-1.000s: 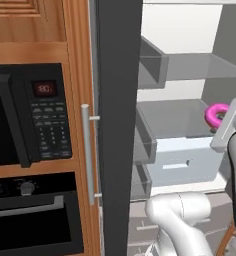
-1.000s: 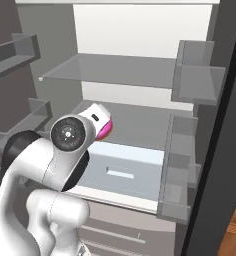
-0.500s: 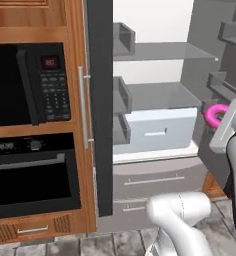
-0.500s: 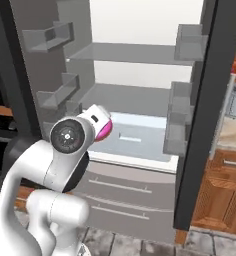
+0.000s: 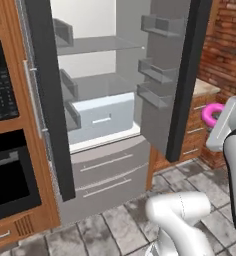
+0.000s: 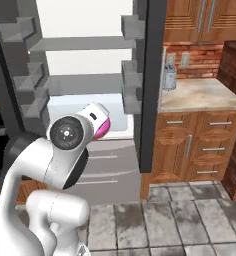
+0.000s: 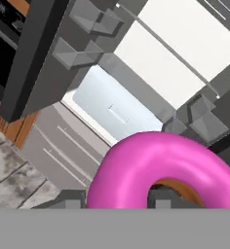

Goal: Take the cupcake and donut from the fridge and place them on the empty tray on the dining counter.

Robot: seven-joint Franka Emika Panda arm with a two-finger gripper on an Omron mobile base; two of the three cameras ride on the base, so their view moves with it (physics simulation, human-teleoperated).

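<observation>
My gripper (image 7: 118, 198) is shut on the donut (image 7: 161, 165), a bright pink ring that bulges up between the two dark fingertips in the hand view. The donut (image 5: 211, 114) hangs in the air to the right of the fridge (image 5: 105, 100), outside it, beside my white hand. From the other side the donut (image 6: 102, 129) peeks out behind my wrist, in front of the fridge (image 6: 80, 75). Both fridge doors stand open, showing the white interior, grey shelves and a pale drawer. The cupcake, the tray and the dining counter are out of view.
A wooden cabinet with a black oven and microwave (image 5: 0, 150) stands left of the fridge. To its right run a beige wall counter (image 6: 200, 95) over wooden drawers, a small grey appliance (image 6: 169, 77) and a brick wall (image 5: 230, 45). Grey floor tiles (image 6: 165, 220) lie ahead.
The whole picture has shifted: the base has backed away from the fridge and turned right, so the counter and brick wall have come into view. The donut stays in the gripper.
</observation>
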